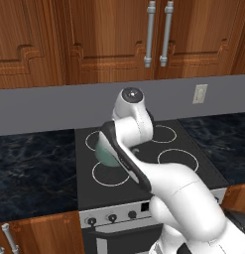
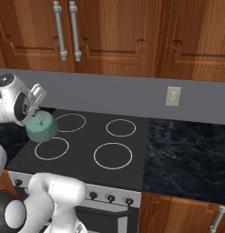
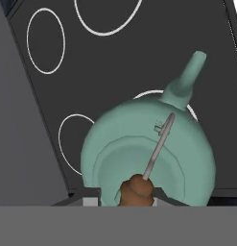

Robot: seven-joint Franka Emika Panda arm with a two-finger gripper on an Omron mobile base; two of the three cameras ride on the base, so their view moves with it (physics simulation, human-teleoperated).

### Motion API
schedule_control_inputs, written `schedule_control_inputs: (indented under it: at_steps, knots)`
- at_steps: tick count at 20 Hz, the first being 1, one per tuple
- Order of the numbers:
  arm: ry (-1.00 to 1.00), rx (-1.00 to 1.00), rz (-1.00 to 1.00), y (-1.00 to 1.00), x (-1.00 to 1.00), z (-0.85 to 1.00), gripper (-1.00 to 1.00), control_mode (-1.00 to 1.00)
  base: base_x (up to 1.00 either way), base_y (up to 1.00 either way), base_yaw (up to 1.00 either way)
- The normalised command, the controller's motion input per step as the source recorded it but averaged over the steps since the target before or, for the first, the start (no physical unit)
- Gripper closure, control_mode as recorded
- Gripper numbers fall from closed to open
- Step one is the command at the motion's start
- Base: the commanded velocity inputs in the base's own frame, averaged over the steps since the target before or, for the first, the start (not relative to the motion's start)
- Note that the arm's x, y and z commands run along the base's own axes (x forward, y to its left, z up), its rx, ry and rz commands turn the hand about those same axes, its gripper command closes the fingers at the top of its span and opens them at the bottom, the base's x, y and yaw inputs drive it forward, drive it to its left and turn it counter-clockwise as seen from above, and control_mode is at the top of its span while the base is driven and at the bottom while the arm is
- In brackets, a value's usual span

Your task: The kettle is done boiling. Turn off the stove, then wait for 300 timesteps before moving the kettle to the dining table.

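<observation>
The teal-green kettle (image 3: 148,144) hangs close under my gripper (image 3: 124,197), spout pointing away from the hand. Its thin handle (image 3: 158,144) runs up into the jaws, which are shut on it near a brown knob (image 3: 136,190). From the right base view the kettle (image 2: 41,126) sits over the left side of the stove (image 2: 91,136), between the two left rings, with the gripper (image 2: 35,105) just above it. In the left base view my arm hides most of the kettle (image 1: 104,154) over the black stove (image 1: 144,163). The dining table is out of view.
A row of dark knobs (image 2: 110,198) lines the stove's silver front panel (image 1: 112,217). Black marbled counters (image 2: 186,154) flank the stove on both sides (image 1: 30,168). A grey backsplash with a wall outlet (image 2: 173,96) and wooden cabinets (image 1: 114,39) rise behind.
</observation>
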Motion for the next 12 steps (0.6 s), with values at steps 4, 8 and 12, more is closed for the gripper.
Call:
schedule_control_inputs:
  at_steps: [4, 8, 12]
  knots:
    - [0.00, 0.02, -0.07, -0.15, -0.36, 0.41, 1.00, -1.00, 0.00, 0.00, 0.00]
    - [0.00, 0.00, -0.08, -0.17, -0.46, 0.31, 1.00, -1.00, 0.00, 0.00, 0.00]
    - [-0.01, 0.01, -0.07, -0.16, -0.48, 0.32, 1.00, -1.00, 0.00, 0.00, 0.00]
